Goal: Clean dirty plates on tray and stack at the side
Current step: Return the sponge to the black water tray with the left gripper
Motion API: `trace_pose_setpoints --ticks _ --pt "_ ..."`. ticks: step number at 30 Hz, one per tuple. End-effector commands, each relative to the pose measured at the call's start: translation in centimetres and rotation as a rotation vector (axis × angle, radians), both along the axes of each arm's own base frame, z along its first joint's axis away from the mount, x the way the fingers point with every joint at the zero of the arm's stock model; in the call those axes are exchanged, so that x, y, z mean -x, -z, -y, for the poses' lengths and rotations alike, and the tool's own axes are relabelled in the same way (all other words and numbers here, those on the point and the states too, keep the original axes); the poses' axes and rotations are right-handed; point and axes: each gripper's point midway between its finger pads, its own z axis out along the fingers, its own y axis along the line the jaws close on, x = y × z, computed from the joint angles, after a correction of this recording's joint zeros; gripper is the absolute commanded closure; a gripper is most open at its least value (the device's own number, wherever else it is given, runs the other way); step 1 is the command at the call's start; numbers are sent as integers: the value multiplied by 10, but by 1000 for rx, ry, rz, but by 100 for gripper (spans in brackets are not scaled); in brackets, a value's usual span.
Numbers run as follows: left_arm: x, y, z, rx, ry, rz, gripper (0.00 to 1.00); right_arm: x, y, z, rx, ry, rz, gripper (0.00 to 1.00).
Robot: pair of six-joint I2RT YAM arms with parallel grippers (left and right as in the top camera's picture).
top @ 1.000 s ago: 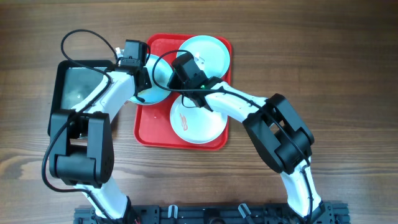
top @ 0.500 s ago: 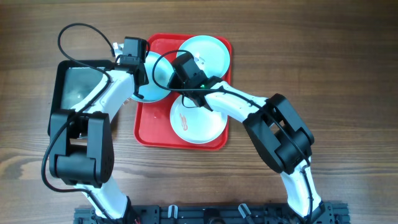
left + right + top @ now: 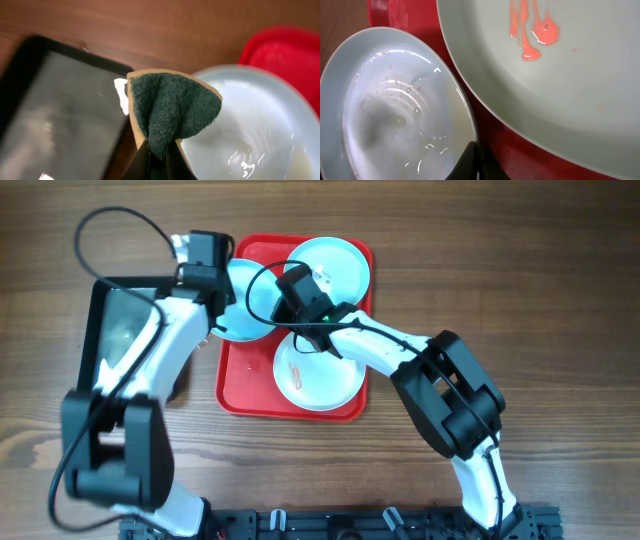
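The red tray (image 3: 240,385) holds three plates. A pale turquoise plate (image 3: 250,298) overhangs its left edge; it looks wet in the left wrist view (image 3: 250,130) and the right wrist view (image 3: 395,110). My right gripper (image 3: 283,313) is shut on this plate's rim (image 3: 474,159). My left gripper (image 3: 216,308) is shut on a green-and-yellow sponge (image 3: 170,107), held above the plate's left edge. A whiter plate (image 3: 320,375) at the tray's front carries a red sauce smear (image 3: 532,30). A second turquoise plate (image 3: 335,265) lies at the back right.
A black tray with a shiny base (image 3: 96,320) stands left of the red tray; it also shows in the left wrist view (image 3: 55,115). Bare wooden table (image 3: 520,280) lies to the right and front.
My left arm has risen, lifting the sponge up off the left plate. The right gripper and the plates have stayed put.
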Motion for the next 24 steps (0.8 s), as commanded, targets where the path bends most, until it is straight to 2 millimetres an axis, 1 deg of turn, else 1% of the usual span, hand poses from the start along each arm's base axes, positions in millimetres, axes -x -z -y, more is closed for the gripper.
trace_pose_setpoints --ticks 1,5,7,10,12,17,19,21,22,24 --pt "3 -43 -35 -61 -110 92 96 -3 9 6 24 21 -7 96" --pt "14 -44 -63 -65 -173 71 96 -2 9 5 24 9 -7 96" --pt "21 -44 -80 -65 -217 58 96 -1 9 5 26 -1 -5 96" --pt "30 -40 -102 -51 -266 33 96 0 9 3 25 -15 -7 96" --pt "37 -34 -115 1 -287 13 96 0 8 3 32 -30 0 96" --pt "42 -24 -133 172 -293 15 96 2 6 0 44 -79 16 96" --pt "44 -22 -139 223 -273 15 96 1 0 0 54 -104 38 96" --pt "47 -21 -147 244 -262 13 96 -1 -13 -1 62 -135 78 96" --pt "50 -20 -151 252 -261 7 96 -4 -26 0 75 -141 113 96" --pt "51 -19 -150 262 -232 -2 96 -6 -36 4 88 -125 133 96"
